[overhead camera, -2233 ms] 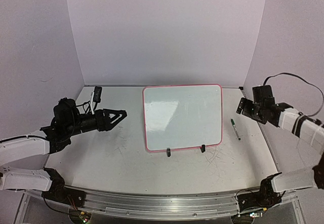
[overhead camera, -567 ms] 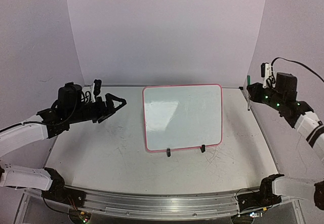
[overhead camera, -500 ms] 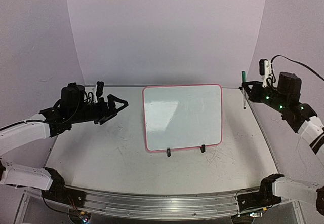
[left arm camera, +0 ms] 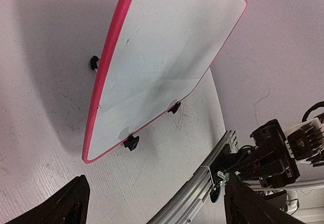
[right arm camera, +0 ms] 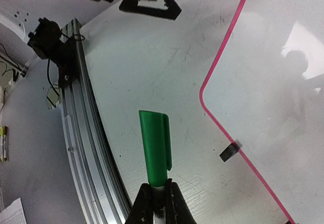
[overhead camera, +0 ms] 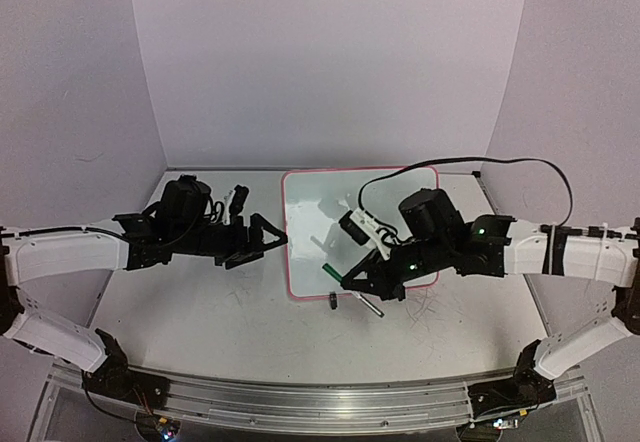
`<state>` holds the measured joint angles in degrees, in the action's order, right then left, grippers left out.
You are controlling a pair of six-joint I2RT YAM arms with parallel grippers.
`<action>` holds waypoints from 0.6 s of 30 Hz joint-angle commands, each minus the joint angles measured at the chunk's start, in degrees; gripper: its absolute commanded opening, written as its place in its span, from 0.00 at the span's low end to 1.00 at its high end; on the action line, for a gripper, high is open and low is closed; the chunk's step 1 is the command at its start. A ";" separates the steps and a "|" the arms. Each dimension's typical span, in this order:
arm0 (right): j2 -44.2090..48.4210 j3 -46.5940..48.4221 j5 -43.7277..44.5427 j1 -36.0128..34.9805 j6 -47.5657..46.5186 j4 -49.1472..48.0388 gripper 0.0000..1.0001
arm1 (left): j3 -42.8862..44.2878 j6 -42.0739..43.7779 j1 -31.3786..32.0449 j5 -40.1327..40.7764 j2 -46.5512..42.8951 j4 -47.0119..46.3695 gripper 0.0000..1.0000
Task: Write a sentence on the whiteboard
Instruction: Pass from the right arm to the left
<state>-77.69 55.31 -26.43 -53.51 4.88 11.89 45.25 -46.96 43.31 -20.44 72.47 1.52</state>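
Shows a small rectangular whiteboard with a rounded pink-red frame (overhead camera: 310, 202) propped at the middle of the scratched white tabletop (overhead camera: 200, 312), with two black clips (left arm camera: 130, 142) on its near edge. Places the right gripper (overhead camera: 366, 284) over the board's near-left corner, jaws pressed together on the barrel of a green-capped marker (overhead camera: 328, 270), cap pointing toward the left arm. Sets the left gripper (overhead camera: 268, 245) just beside the board's left edge, jaws spread wide and facing the board. From the right wrist, shows the cap above bare tabletop beside the frame's corner.
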 commanded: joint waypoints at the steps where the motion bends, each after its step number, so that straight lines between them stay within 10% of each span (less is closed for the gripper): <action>1: -0.60 3.12 -2.15 -1.04 -6.43 -0.41 0.00 | 3.24 2.23 0.51 -4.10 2.50 0.46 0.94; 18: -7.09 7.34 -1.43 -2.67 -8.38 -1.09 0.00 | 9.64 6.36 6.70 -20.19 10.00 -4.82 0.60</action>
<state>-83.97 59.67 -29.11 -55.75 -2.31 12.81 52.55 -41.73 49.38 -36.38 82.26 -0.41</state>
